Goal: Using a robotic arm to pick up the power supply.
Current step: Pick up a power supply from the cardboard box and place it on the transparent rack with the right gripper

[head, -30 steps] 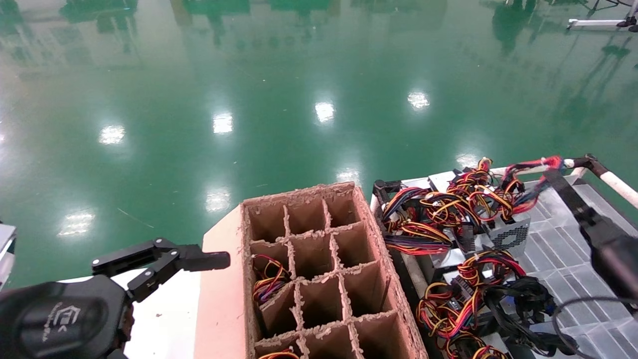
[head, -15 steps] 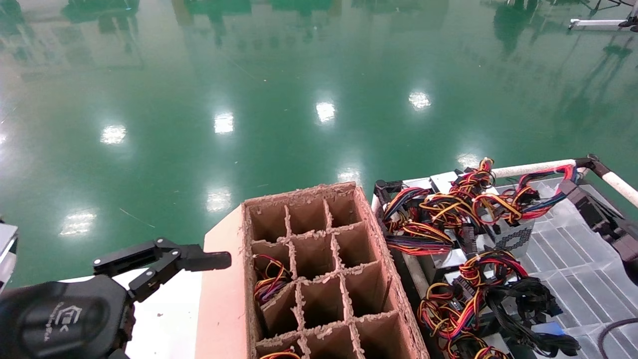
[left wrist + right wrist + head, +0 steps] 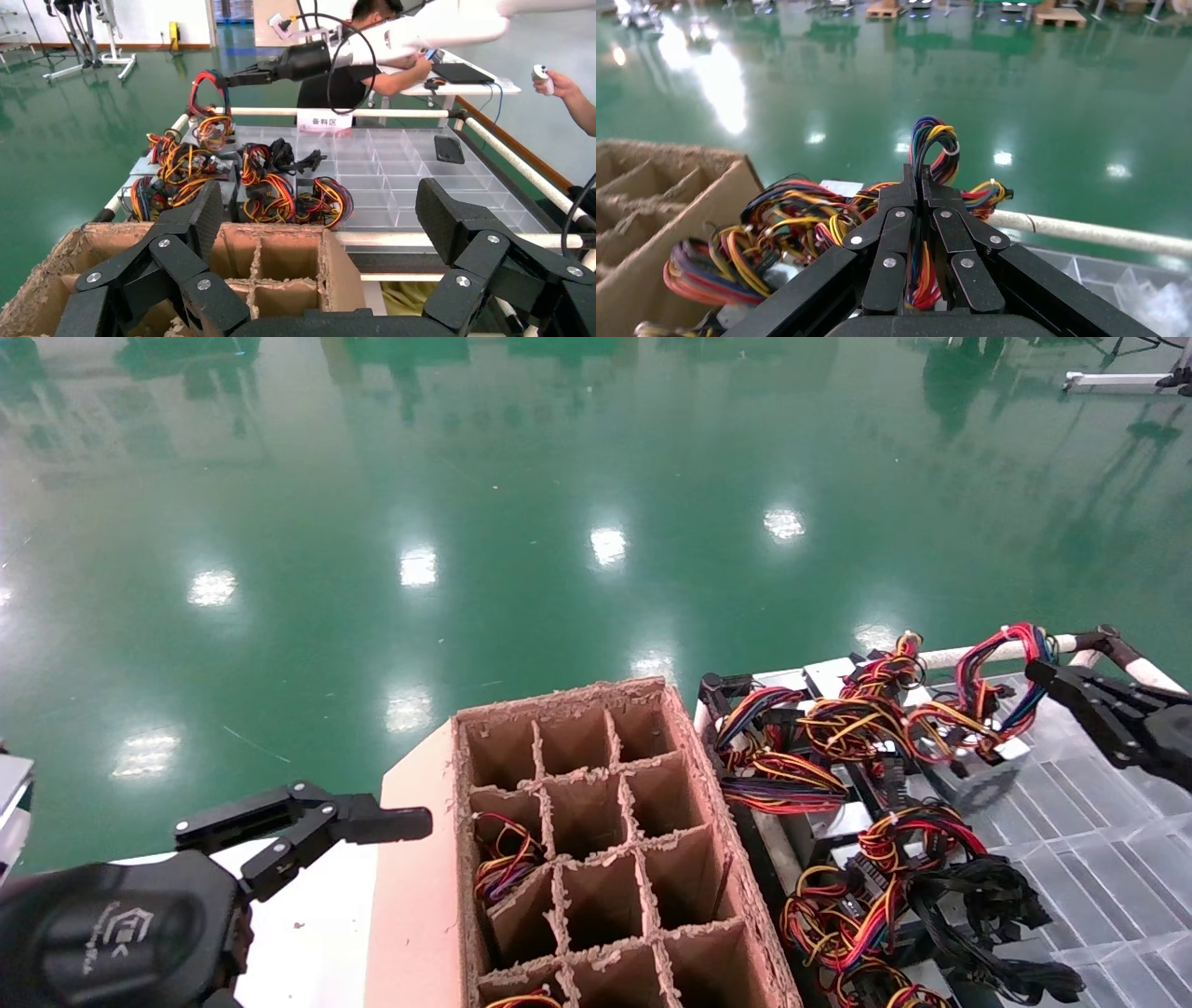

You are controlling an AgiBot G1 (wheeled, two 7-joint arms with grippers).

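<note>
The right gripper (image 3: 1041,674) is clenched on the coloured wire bundle (image 3: 932,147) of the power supply (image 3: 989,768), which sits among other units on the clear tray (image 3: 1099,840) right of the cardboard box (image 3: 596,840). The left gripper (image 3: 396,823) hangs released beside that box.

Glossy white robotic arm (image 3: 429,31) — looped black cable, black screw-studded gripper linkages — white logo.
</note>
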